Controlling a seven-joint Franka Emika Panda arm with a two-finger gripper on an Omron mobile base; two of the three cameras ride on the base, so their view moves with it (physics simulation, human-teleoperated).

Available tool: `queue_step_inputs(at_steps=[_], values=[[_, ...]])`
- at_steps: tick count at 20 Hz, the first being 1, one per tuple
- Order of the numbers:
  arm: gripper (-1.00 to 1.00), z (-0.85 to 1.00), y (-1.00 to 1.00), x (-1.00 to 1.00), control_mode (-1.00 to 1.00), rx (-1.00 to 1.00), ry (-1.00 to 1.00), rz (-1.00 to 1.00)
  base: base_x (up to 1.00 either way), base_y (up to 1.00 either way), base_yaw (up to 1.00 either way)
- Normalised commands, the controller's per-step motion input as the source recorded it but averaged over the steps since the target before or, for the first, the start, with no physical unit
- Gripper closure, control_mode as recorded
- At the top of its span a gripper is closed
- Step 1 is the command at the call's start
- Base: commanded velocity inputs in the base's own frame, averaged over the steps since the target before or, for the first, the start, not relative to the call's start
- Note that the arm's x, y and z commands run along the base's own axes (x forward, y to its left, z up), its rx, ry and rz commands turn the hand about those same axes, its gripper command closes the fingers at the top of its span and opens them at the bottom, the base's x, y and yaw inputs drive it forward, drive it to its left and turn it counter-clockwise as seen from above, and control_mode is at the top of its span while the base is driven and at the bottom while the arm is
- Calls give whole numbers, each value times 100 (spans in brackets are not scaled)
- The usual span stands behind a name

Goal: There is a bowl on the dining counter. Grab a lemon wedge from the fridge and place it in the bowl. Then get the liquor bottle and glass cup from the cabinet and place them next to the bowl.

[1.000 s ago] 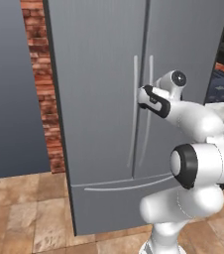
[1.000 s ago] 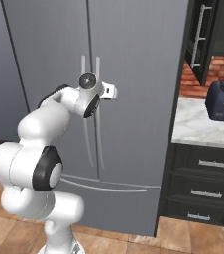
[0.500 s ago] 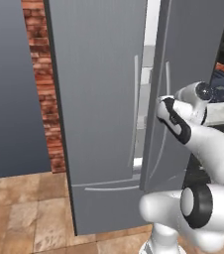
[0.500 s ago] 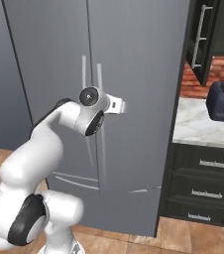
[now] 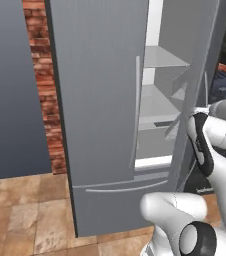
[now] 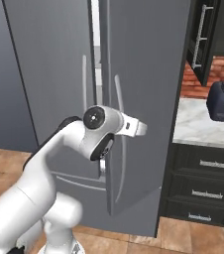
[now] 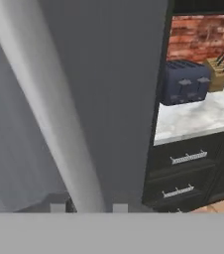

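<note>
Here the fridge [image 5: 100,115] stands with its right door [image 6: 143,99] swung partly outward, held ajar because the arm has hold of that door's vertical handle [image 7: 49,104]: a judgement drawn from the hand view, where the pale bar runs down between the two finger tips of the pincer [image 7: 88,207], which close around it. The door is open so that the lemon wedge can be reached; the wedge itself cannot be made out on the shelves [image 5: 162,57] that the left base view exposes, and the bowl, bottle and cup lie outside these pictures. The left base view alone looks into the lit interior; the right base view shows the door's outer face and a thin gap [image 6: 96,30] of light, plus the marble-topped counter [image 6: 203,130] with a dark toaster [image 6: 223,101]. The hand view adds a knife block [image 7: 219,72] beside that toaster and drawers [image 7: 188,163] beneath.
</note>
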Motion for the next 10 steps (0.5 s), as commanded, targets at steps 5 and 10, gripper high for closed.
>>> queue_step_inputs(at_steps=[5, 10], values=[[-100, 7, -89, -99, -100, 0, 0, -23, 0, 0, 0], [-100, 22, -3, -99, -100, 0, 0, -12, 0, 0, 0]])
